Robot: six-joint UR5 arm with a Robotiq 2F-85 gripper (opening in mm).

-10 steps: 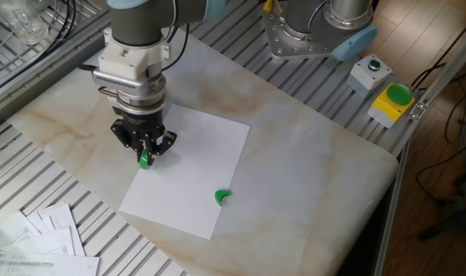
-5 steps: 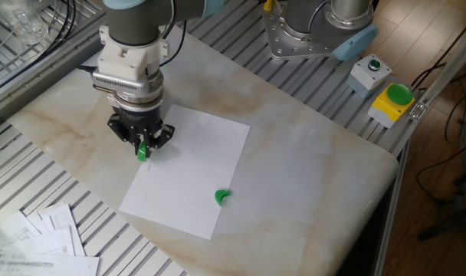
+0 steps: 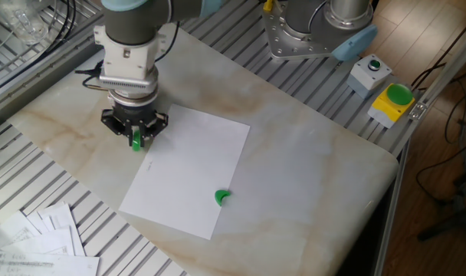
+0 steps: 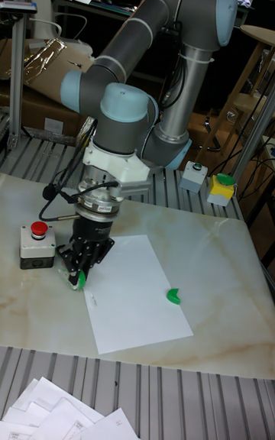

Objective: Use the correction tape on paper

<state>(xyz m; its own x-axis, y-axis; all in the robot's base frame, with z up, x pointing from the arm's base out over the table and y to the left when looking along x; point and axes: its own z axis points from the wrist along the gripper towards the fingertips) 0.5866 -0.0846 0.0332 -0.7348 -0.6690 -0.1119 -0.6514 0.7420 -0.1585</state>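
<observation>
Two raised views, same table side

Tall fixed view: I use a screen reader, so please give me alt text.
The robot's claw holds the green correction tape at the near-left edge of the white paper. A small green piece lies on the sheet.

The paper lies flat and mostly bare, so a gripper can sweep across its middle; the only thing on it is a small green piece near its front right edge. In the tall view, a grey box with a red button stands just left of the gripper, narrowing room there. Printed sheets lie off the marble top at the front left corner
</observation>
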